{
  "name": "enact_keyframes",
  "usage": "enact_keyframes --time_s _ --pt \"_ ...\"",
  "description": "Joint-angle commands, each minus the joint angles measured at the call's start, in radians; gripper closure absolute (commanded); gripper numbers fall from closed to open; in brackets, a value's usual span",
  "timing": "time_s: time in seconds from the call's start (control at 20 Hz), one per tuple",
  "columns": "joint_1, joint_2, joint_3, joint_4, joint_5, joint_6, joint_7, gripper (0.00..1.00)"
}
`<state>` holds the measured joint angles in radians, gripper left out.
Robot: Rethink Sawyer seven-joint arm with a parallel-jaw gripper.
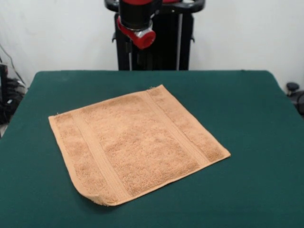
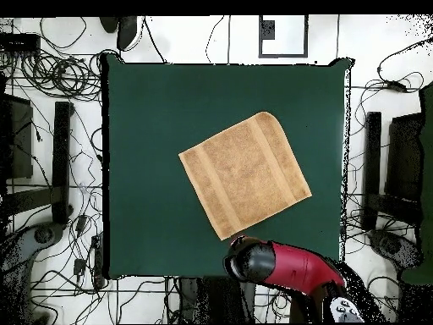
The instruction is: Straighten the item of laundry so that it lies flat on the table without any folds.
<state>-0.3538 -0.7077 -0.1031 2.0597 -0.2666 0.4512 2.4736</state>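
Observation:
The tan-orange towel [image 1: 135,145] lies spread out and turned at an angle in the middle of the dark green table [image 1: 247,109]. Two woven band stripes run across it. Its near-left corner [image 1: 92,195] looks rounded and curled under; the other three corners lie flat. In the overhead view the towel [image 2: 245,173] sits right of the table's [image 2: 144,127] centre, with the rounded corner [image 2: 269,118] at its top. The red and black arm [image 1: 137,23] is drawn back above the table's far edge. In the overhead view the arm [image 2: 283,264] ends just past the towel's lower corner. No gripper fingers show.
The robot's black pedestal [image 1: 156,42] stands behind the table's far edge. Cables and black stands [image 2: 61,161] lie on the floor round the table. Green cloth shows on all sides of the towel.

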Motion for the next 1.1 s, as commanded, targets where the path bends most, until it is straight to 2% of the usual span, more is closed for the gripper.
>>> enact_keyframes --time_s 0.05,0.55,1.1 --pt "0.005 0.068 0.051 -0.015 -0.048 -0.12 0.024 0.0" --pt "0.003 0.073 0.054 -0.022 -0.055 -0.148 0.033 0.0" --pt "0.037 0.081 0.022 -0.049 -0.118 -0.236 0.035 0.0"
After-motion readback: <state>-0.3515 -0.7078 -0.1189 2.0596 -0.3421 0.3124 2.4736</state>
